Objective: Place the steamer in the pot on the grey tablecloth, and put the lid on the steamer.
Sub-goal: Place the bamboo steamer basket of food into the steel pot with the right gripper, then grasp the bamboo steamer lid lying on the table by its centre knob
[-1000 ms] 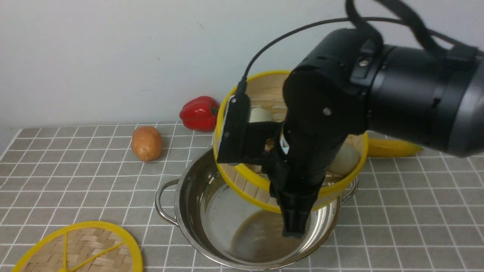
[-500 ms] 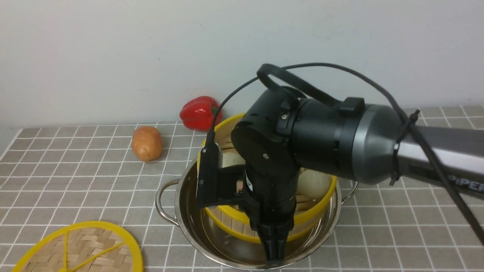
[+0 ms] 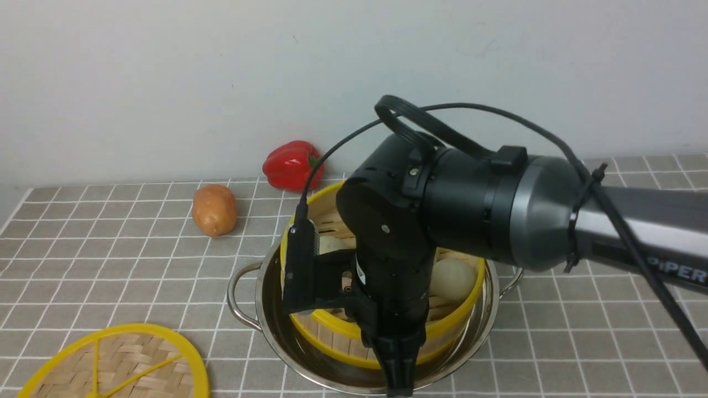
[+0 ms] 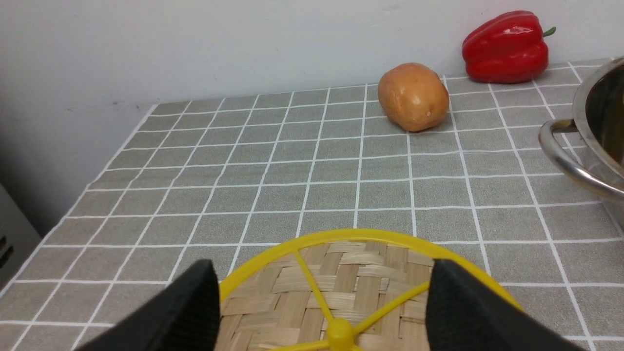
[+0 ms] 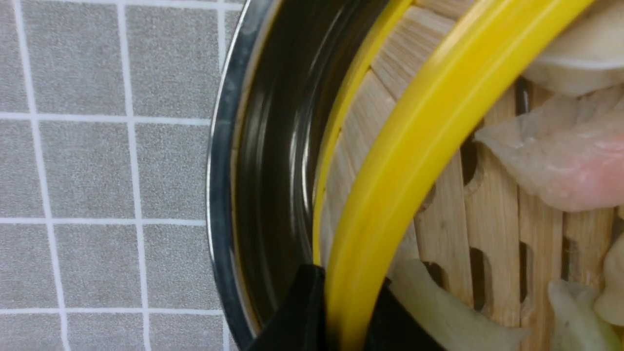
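Note:
The steamer [image 3: 459, 309], a bamboo basket with a yellow rim and pale dumplings inside, sits inside the shiny steel pot [image 3: 276, 309] on the grey tablecloth [image 3: 110, 265]. My right gripper [image 3: 399, 365] is shut on the steamer's near wall; in the right wrist view its black fingers [image 5: 297, 317] pinch the yellow rim [image 5: 390, 185] beside the pot's wall [image 5: 229, 195]. The lid [image 3: 116, 367], a flat woven disc with yellow spokes, lies at the front left. My left gripper [image 4: 321, 292] is open above the lid [image 4: 351, 273], its jaws well clear of the central knob, empty.
A brown potato [image 3: 214, 209] and a red bell pepper [image 3: 291, 165] lie behind the pot near the wall. The pot's looped handle [image 4: 565, 156] shows in the left wrist view. The right arm hides the middle of the pot.
My right gripper has lowered the steamer from a tilted hold above the pot down into the pot, where it now sits nearly level. The lid and left gripper have not moved.

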Controlling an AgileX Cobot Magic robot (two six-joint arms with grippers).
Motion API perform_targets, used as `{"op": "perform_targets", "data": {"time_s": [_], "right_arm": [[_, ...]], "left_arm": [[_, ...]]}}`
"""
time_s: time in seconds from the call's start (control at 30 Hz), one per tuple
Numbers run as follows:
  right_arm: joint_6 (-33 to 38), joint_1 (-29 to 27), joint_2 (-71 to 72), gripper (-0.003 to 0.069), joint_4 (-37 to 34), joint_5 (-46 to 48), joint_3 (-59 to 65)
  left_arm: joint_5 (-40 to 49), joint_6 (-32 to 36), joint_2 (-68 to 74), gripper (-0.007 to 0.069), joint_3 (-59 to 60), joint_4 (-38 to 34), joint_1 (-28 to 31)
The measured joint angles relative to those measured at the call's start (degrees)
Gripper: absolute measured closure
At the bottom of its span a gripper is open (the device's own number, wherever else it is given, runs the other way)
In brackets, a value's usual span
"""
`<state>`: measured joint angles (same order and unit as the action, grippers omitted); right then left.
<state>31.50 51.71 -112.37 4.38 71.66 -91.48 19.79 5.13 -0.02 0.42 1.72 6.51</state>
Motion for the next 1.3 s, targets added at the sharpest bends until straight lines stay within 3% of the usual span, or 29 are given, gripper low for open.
{"op": "perform_targets", "data": {"time_s": [0.67,0.8,0.93,0.97,1.0,1.03,1.17,1.3], "right_arm": [[1.23,0.04,-5.11,0.0585,0.47,-0.72,0.00],[1.79,0.04,-5.11,0.0485,0.81,-0.71,-0.11],[1.20,0.04,-5.11,0.0281,1.90,-1.08,-0.62],[1.20,0.04,-5.11,0.0281,1.90,-1.08,-0.62],[0.25,0.04,-5.05,0.0194,1.94,-1.02,-1.23],[-0.19,0.04,-5.05,0.0165,1.94,-1.14,-1.59],[-1.97,0.04,-3.96,0.0071,1.94,-1.26,-3.54],[-3.03,0.04,-2.40,0.0056,1.94,-1.28,-5.23]], "left_arm": [[0.00,0.00,0.00,0.0099,0.00,0.00,0.00],[0.00,0.00,0.00,0.0099,0.00,0.00,0.00],[0.00,0.00,0.00,0.0099,0.00,0.00,0.00],[0.00,0.00,0.00,0.0099,0.00,0.00,0.00],[0.00,0.00,0.00,0.0099,0.00,0.00,0.00],[0.00,0.00,0.00,0.0099,0.00,0.00,0.00],[0.00,0.00,0.00,0.0099,0.00,0.00,0.00],[0.00,0.00,0.00,0.0099,0.00,0.00,0.00]]}}
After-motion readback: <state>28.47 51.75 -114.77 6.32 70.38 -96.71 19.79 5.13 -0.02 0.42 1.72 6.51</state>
